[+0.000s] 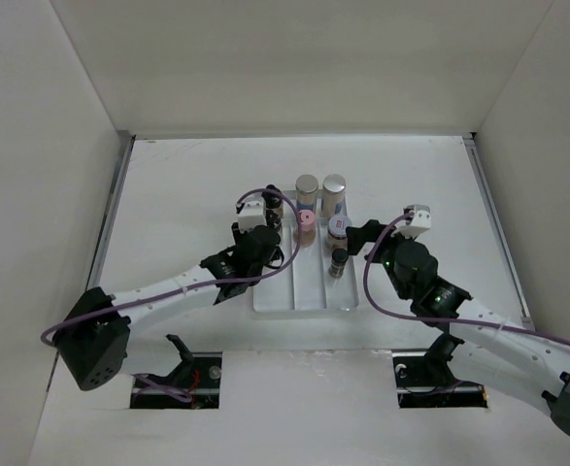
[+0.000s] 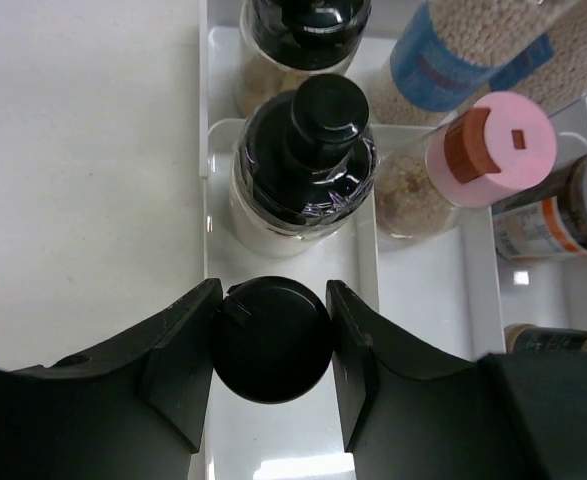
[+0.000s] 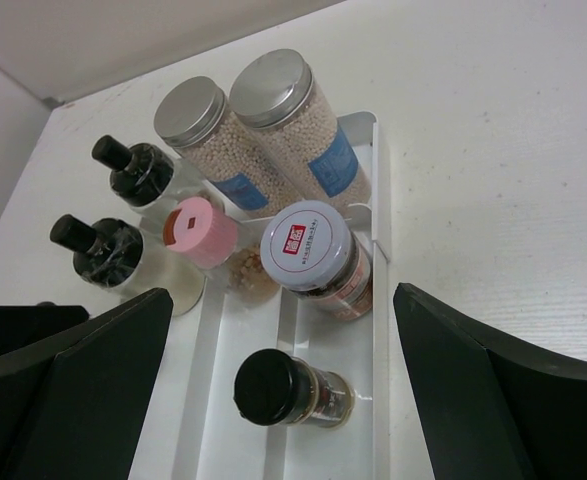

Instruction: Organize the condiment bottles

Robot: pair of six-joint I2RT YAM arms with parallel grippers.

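the left gripper grips a black-capped bottle standing in the tray's left compartment; the right gripper gapes wide near a dark-capped bottle.

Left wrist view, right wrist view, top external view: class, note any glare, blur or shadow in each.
Left wrist view: the tray floor mirrors a bright patch, and the wrap on the pointed-cap bottle glints; right wrist view: the bottles are sharp, the fingers dark and soft-edged; top external view: even light, faint shadows.
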